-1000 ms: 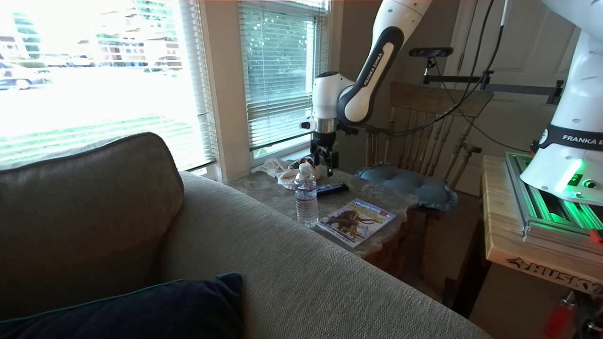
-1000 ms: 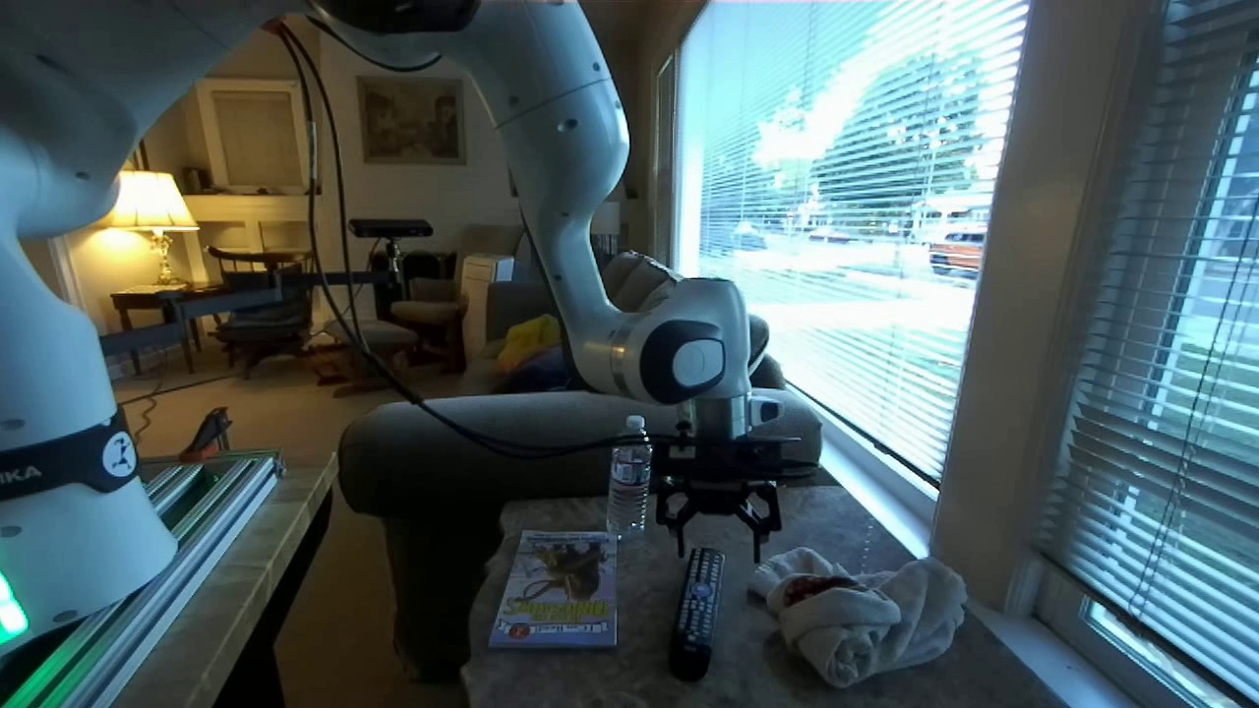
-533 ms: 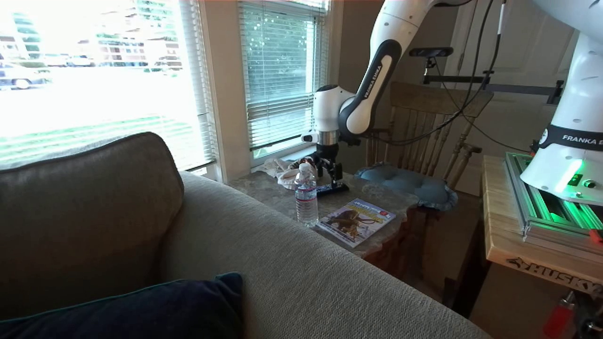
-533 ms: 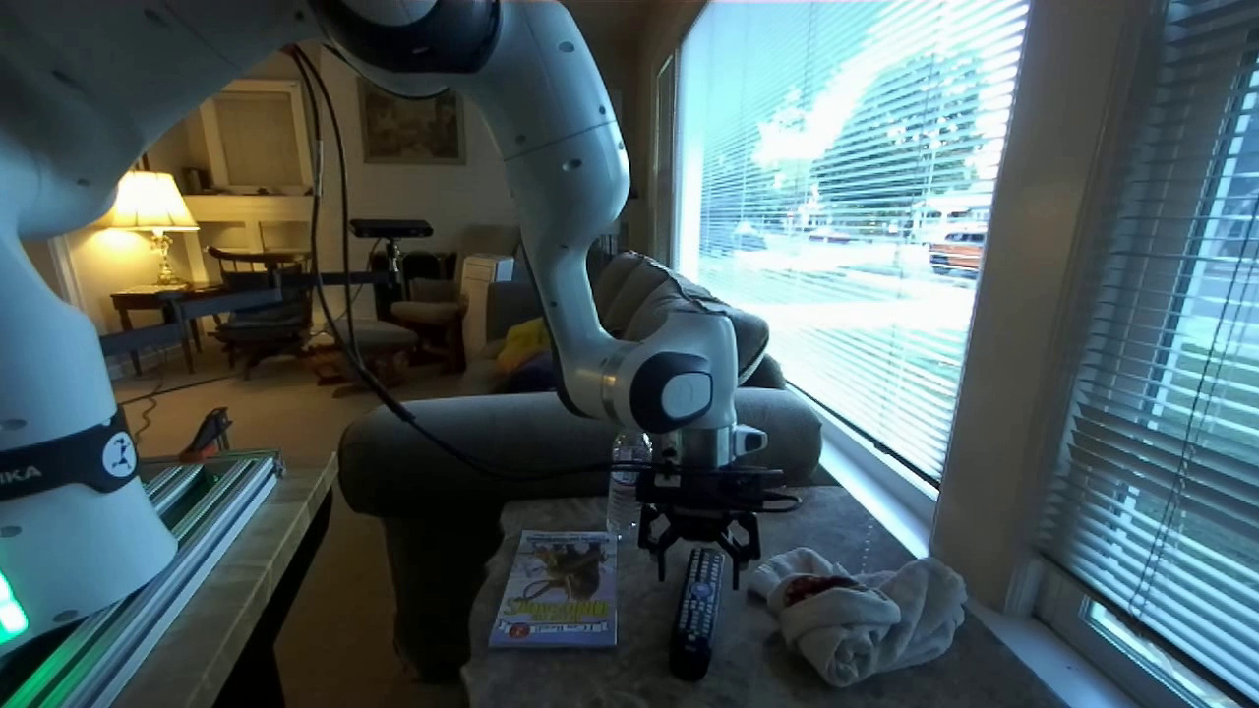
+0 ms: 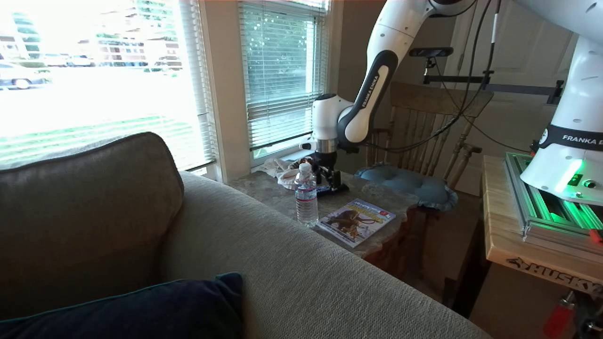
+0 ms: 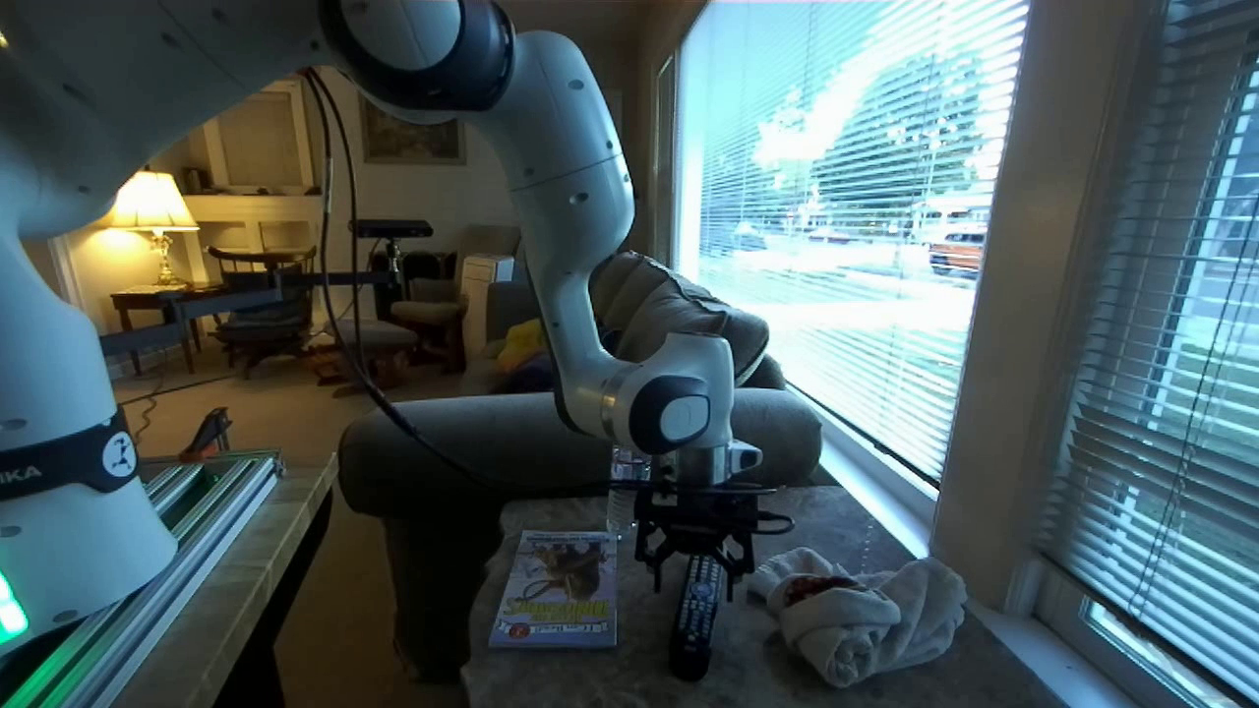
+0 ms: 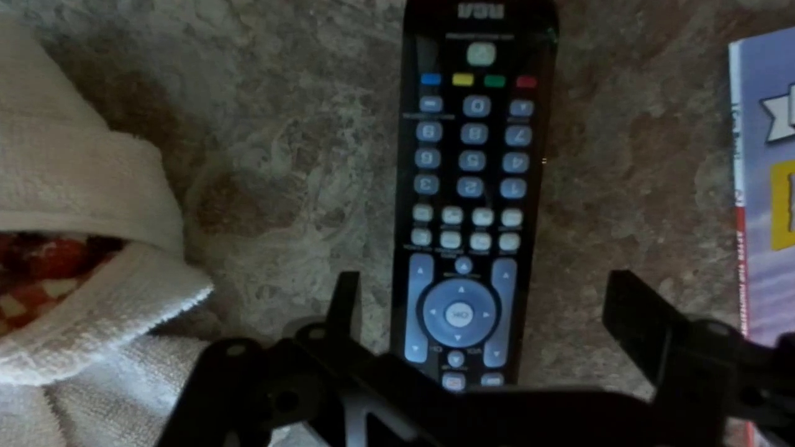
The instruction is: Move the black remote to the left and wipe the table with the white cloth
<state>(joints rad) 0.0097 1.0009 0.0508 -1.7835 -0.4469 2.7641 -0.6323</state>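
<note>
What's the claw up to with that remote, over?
Gripper open over black remote, not holding it. It lies flat on table. White cloth and magazine flank it, neither touching it.

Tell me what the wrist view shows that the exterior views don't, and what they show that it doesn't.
Only the wrist view: readable digits on the black remote, its blue, yellow, green and red keys, and its OK button.

Only the exterior views: the water bottle, gray sofa, window blinds and Franka Emika arm, plus a lit table lamp in an exterior view.

Shared: the remote, white terry cloth, paperback book (cut off by the wrist view's edge), mottled tabletop and open hand.
</note>
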